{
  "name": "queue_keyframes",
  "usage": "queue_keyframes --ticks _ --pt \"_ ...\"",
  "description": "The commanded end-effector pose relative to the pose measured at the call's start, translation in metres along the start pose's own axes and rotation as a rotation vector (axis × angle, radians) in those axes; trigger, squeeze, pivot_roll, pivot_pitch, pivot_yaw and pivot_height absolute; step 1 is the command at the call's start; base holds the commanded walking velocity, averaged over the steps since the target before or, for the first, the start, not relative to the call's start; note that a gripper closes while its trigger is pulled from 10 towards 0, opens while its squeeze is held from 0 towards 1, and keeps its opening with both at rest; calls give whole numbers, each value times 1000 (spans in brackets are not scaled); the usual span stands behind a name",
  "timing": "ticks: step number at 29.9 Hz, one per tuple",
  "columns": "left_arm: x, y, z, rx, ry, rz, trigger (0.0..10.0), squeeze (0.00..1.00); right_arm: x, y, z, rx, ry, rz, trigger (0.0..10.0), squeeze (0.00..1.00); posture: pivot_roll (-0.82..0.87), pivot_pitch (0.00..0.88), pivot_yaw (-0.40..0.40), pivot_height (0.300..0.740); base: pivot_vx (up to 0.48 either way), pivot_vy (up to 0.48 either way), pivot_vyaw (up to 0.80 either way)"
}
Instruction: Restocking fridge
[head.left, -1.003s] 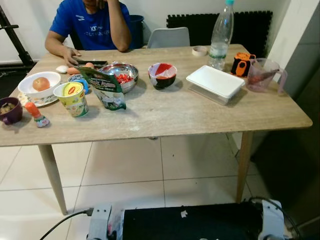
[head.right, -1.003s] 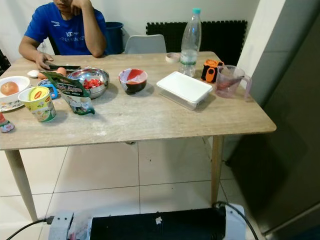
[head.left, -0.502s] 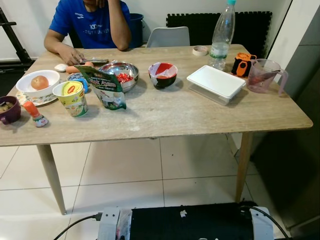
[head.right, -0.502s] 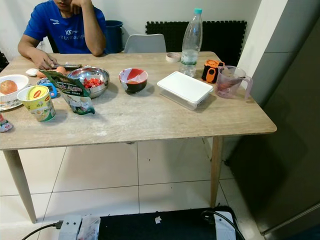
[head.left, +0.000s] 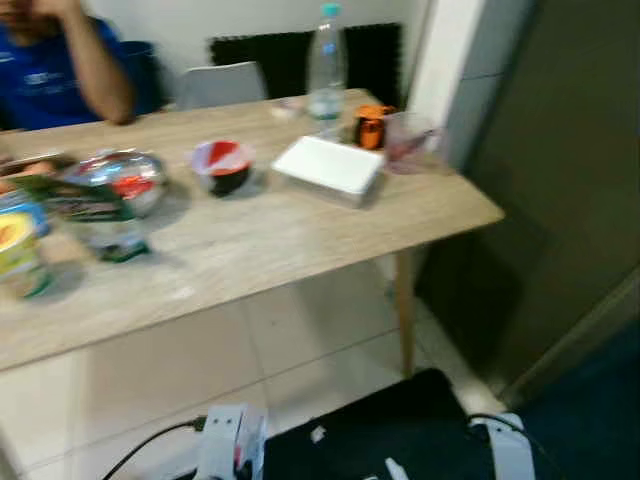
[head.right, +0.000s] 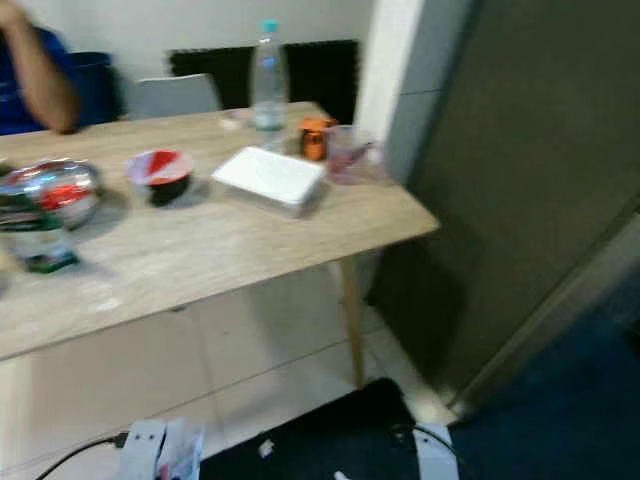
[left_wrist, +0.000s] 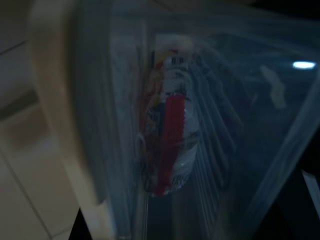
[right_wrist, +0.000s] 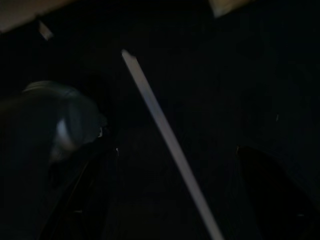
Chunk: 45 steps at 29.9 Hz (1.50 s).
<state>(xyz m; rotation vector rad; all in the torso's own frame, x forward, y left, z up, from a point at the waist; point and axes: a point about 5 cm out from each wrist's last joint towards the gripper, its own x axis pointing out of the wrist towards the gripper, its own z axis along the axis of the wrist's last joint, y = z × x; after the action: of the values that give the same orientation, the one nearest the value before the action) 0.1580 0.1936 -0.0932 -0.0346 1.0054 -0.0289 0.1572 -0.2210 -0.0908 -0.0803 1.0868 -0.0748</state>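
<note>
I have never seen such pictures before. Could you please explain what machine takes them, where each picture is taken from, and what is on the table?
A robot with two arms takes them. The two wide pictures come from a stereo camera in its head, looking forward and down; they are blurred. They show a wooden table with a water bottle, a white box, a red and white bowl, a steel bowl, a green packet, an orange object and a pink jug. A person in blue sits behind it. A dark tall surface, perhaps the fridge, stands on the right. The other two pictures come from wrist cameras. The left one shows a red and white packet behind clear plastic. The right one is very dark.
</note>
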Motion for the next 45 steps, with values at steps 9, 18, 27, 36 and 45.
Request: queue_keyframes --ticks 9,18,27,36,45 --pt "-1 4 0 -25 7 4 10000 0 1 4 8 -28 -13 17 10000 0 -16 22 -4 740 0 0 -800" --pt "-1 6 3 -11 5 -6 10000 0 1 5 5 -53 -11 23 10000 0 -21 21 4 740 0 0 -422" --pt "-1 5 0 -13 20 -12 10000 0 1 6 4 -75 -16 35 10000 0 -30 21 3 740 0 -207 0" --pt "0 3 0 -24 21 -22 10000 0 1 9 8 -47 -46 70 10000 0 -32 22 1 740 0 -385 0" --pt "0 3 -1 -22 25 -23 10000 0 1 9 10 -38 -55 99 10000 0 -31 24 4 740 0 -385 0"
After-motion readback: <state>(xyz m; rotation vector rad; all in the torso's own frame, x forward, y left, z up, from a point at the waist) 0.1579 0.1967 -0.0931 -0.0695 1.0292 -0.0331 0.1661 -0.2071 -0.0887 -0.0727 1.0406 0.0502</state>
